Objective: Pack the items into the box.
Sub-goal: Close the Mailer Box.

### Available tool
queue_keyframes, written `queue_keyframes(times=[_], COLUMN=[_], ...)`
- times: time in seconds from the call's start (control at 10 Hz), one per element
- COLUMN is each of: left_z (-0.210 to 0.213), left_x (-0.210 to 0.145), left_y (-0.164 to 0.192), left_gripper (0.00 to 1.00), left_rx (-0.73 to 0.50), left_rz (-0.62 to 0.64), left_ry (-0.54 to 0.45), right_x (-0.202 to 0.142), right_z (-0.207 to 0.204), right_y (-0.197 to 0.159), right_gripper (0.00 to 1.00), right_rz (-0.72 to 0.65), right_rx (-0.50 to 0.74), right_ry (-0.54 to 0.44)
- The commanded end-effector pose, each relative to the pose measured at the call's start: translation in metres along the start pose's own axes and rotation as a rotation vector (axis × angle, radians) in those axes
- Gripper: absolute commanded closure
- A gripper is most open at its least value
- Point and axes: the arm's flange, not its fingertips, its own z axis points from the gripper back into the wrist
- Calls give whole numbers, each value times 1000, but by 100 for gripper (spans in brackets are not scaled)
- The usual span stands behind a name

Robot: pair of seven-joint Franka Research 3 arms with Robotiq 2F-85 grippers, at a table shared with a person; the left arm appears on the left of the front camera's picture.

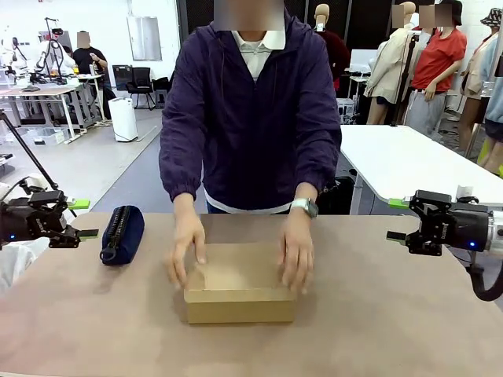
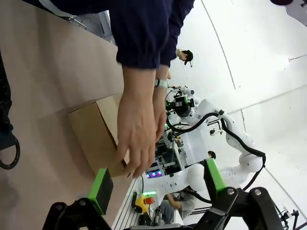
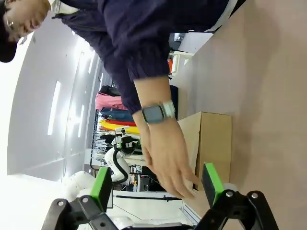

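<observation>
The tan cardboard box (image 1: 240,294) sits at the table's middle with its flap lid down. The person's two hands (image 1: 187,255) are at its top, one at each side. One item, the navy pouch, is in view. My left gripper (image 1: 82,218) hovers at the table's left edge, open and holding nothing, well apart from the box. My right gripper (image 1: 397,219) hangs open at the right, also apart from it. The left wrist view shows the box (image 2: 93,132) beyond my open left gripper (image 2: 158,184). In the right wrist view the box (image 3: 211,139) lies past my open right gripper (image 3: 157,184).
A navy zippered pouch (image 1: 122,233) lies on the brown table (image 1: 393,314) between my left gripper and the box. The person stands at the far edge, leaning over the table. A white table stands behind at the right.
</observation>
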Motion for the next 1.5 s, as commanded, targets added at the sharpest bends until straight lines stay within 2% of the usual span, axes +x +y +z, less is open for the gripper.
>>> queue_keyframes(times=[0.0,1.4], left_z=[0,0], left_x=[-3,-3], left_y=[-1,-1], left_gripper=[0,0], left_rx=[-14,-14], left_rz=[-15,-15], left_ry=[-4,-4], right_x=[1,1], right_z=[-3,-3], right_y=[0,0], right_gripper=[0,0], right_rz=[24,24], right_rx=[5,5], right_ry=[-24,-24])
